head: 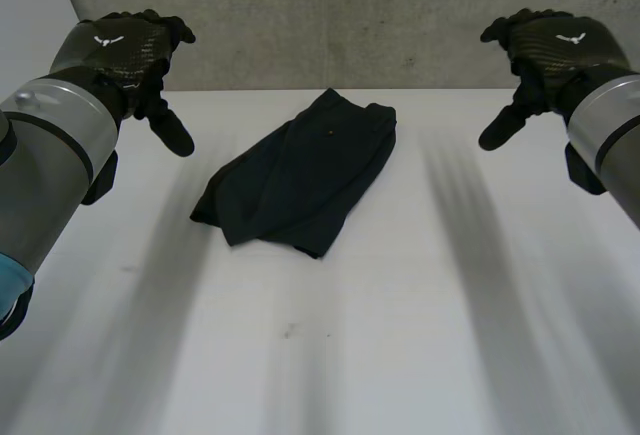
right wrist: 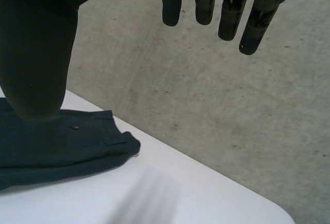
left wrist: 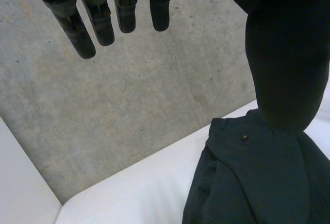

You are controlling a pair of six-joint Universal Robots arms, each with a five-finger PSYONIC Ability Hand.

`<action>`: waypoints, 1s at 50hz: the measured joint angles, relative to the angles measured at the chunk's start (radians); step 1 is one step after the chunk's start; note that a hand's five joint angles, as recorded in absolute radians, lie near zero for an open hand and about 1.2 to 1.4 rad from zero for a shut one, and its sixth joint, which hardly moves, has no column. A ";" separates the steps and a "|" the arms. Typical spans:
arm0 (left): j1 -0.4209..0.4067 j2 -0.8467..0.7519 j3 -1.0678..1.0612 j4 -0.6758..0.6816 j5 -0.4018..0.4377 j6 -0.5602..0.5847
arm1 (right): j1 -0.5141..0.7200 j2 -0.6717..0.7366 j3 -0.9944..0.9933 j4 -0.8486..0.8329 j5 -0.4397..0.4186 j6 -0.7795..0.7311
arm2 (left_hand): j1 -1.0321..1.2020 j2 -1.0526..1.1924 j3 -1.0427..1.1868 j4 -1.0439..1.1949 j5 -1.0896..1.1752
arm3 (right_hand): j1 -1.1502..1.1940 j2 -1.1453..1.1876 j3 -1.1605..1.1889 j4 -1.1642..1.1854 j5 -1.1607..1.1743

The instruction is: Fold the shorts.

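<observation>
— What's over on the left?
— The left hand (head: 125, 50) hangs above the table's (head: 420, 345) left side with its fingers (left wrist: 100, 23) straight and slightly spread, holding nothing. The table under it is bare and white.
— And the shorts?
— The dark shorts (head: 300, 175) lie flat at the far middle, with one end near the far edge below the concrete wall (head: 350, 15). Their long axis slants, with the leg hems pointing near-left and the waistband far-right.
— And to the right?
— There is wide bare table there and along the whole near side. The right hand (head: 550, 45) hovers well apart from the shorts, fingers straight and loose, holding nothing.
</observation>
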 measured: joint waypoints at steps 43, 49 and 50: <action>0.004 -0.751 0.172 0.407 0.175 0.373 | 0.007 0.091 0.100 -0.105 -0.015 -0.177 | 0.449 0.430 0.414 0.430 0.416 | 0.000 0.000 0.000 0.000 0.000; -0.004 -0.780 0.221 0.395 0.169 0.391 | 0.006 0.099 0.107 -0.119 -0.016 -0.179 | 0.929 0.970 0.948 0.969 0.915 | 0.000 0.000 0.000 0.000 0.000; -0.007 -0.777 0.222 0.393 0.168 0.392 | 0.005 0.100 0.108 -0.121 -0.017 -0.180 | 0.929 0.976 0.954 0.975 0.915 | 0.000 0.000 0.000 0.000 0.000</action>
